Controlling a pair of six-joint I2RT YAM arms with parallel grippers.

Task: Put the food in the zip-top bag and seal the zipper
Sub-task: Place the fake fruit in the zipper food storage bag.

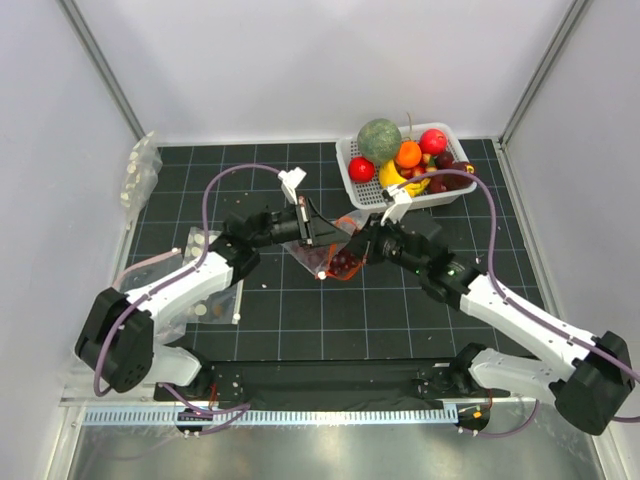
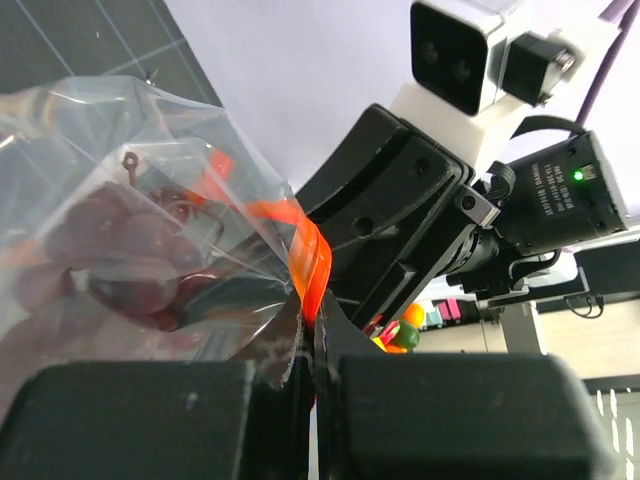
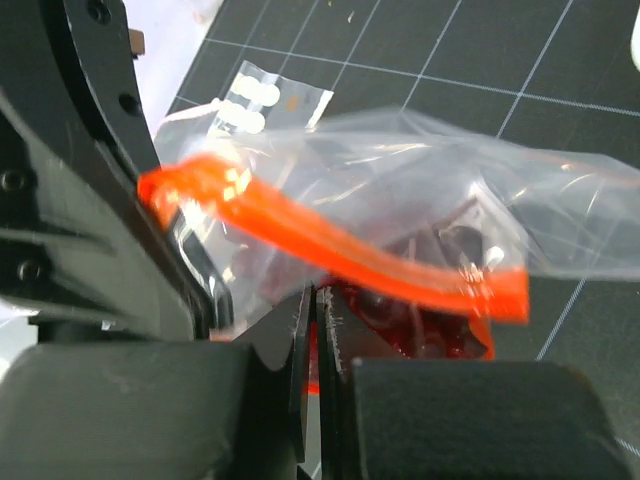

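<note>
Where the left fingers (image 2: 312,365) meet, they are clenched on the mouth edge of the zip-top bag (image 2: 120,200), and the zipper (image 2: 310,262) rises as a bright orange fold straight out of the pinch. The right fingers (image 3: 318,335) are likewise pressed together on the plastic, just under the strip. In that wrist view the strip bows from upper left, beside the other arm's black finger, down to lower right. From the two grips the bag hangs near the middle of the counter (image 1: 300,310), with dark red food (image 2: 140,275) bunched in its belly below the strip. I cannot tell whether its bottom touches the surface.

The zipper's long axis runs away from where the two grips meet, and both hold it close, neither nearer. I judge the filling largely done and the sealing still to be done, as the bag's mouth still gapes open. Closing it seems to call for a run along that axis, away from the two pinches. Farther back, more fruit lies in the white basket (image 1: 347,168).
</note>
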